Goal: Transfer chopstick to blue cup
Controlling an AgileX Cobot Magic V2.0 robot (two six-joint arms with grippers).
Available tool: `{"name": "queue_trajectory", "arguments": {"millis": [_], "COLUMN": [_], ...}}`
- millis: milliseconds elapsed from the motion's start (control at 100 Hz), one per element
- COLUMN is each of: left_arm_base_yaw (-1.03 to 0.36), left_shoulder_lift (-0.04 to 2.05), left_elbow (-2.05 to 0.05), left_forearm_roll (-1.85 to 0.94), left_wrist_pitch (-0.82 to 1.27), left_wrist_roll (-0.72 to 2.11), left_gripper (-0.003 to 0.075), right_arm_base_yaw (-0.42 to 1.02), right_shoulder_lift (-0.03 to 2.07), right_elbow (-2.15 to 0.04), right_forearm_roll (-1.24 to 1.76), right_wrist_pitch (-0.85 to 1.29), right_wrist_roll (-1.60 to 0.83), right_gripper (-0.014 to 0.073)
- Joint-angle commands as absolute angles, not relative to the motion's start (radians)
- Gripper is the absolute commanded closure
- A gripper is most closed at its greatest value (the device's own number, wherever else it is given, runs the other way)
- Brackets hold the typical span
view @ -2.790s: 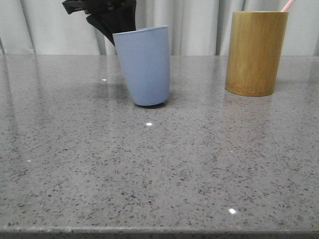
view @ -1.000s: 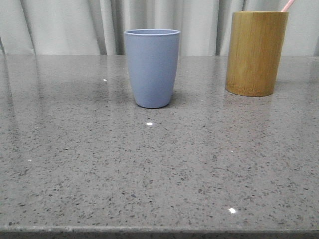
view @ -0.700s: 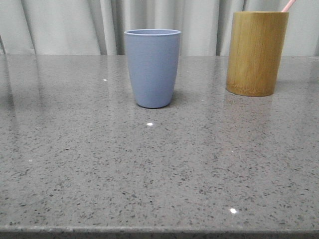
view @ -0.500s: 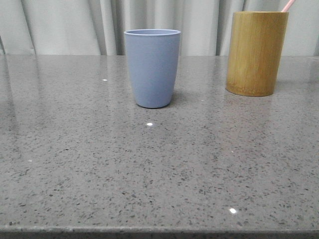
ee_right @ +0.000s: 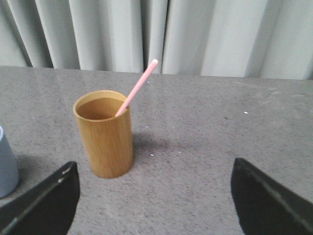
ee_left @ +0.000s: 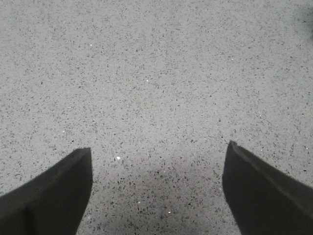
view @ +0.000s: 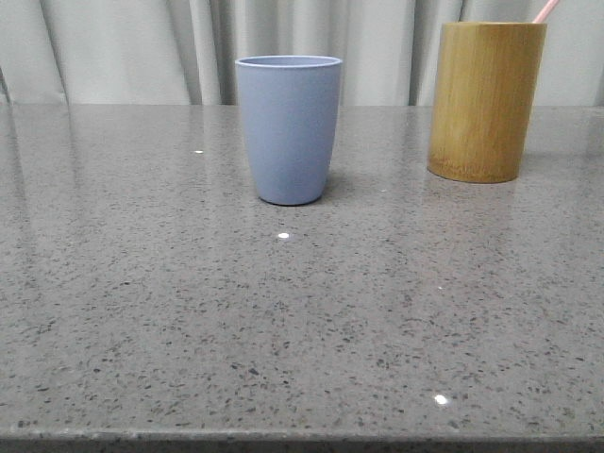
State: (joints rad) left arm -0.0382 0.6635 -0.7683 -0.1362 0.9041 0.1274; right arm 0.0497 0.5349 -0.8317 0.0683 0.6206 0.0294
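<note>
The blue cup (view: 289, 127) stands upright on the grey speckled table (view: 283, 321), left of the bamboo holder (view: 485, 99). A pale pink chopstick (ee_right: 137, 86) leans in the bamboo holder (ee_right: 104, 133); only its tip (view: 544, 10) shows in the front view. The cup's edge shows in the right wrist view (ee_right: 7, 161). My right gripper (ee_right: 154, 166) is open and empty, some way in front of the holder. My left gripper (ee_left: 157, 152) is open and empty over bare table. Neither gripper shows in the front view.
Pale curtains (view: 123, 47) hang behind the table's far edge. The table's front edge (view: 302, 439) runs along the bottom of the front view.
Earlier the blue cup was tilted with a black gripper behind its rim. The gripper has left the front view and the cup stands upright, slightly further right. Nothing has changed in the last second.
</note>
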Motion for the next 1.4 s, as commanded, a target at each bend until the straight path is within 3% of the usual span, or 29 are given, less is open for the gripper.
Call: {"name": "queue_trajectory", "arguments": {"millis": [0, 750, 1390], "left_arm_base_yaw": [-0.038, -0.038, -0.038], "left_shoulder_lift": [0.661, 0.661, 0.661], "left_elbow": [-0.792, -0.792, -0.792], "left_forearm_roll": [-0.143, -0.143, -0.143], "left_wrist_pitch": [0.837, 0.835, 0.835], "left_wrist_roll": [0.127, 0.127, 0.127], "left_gripper": [0.0183, 0.0183, 0.0183], "right_arm_base_yaw": [0.044, 0.117, 0.143], "right_shoulder_lift": [0.582, 1.135, 1.352], "right_elbow": [-0.855, -0.855, -0.855], "right_forearm_roll": [0.116, 0.162, 0.161], "right_wrist_pitch": [0.51, -0.18, -0.497], "right_wrist_roll": [0.025, 0.067, 0.282], "right_gripper": [-0.003, -0.003, -0.002]}}
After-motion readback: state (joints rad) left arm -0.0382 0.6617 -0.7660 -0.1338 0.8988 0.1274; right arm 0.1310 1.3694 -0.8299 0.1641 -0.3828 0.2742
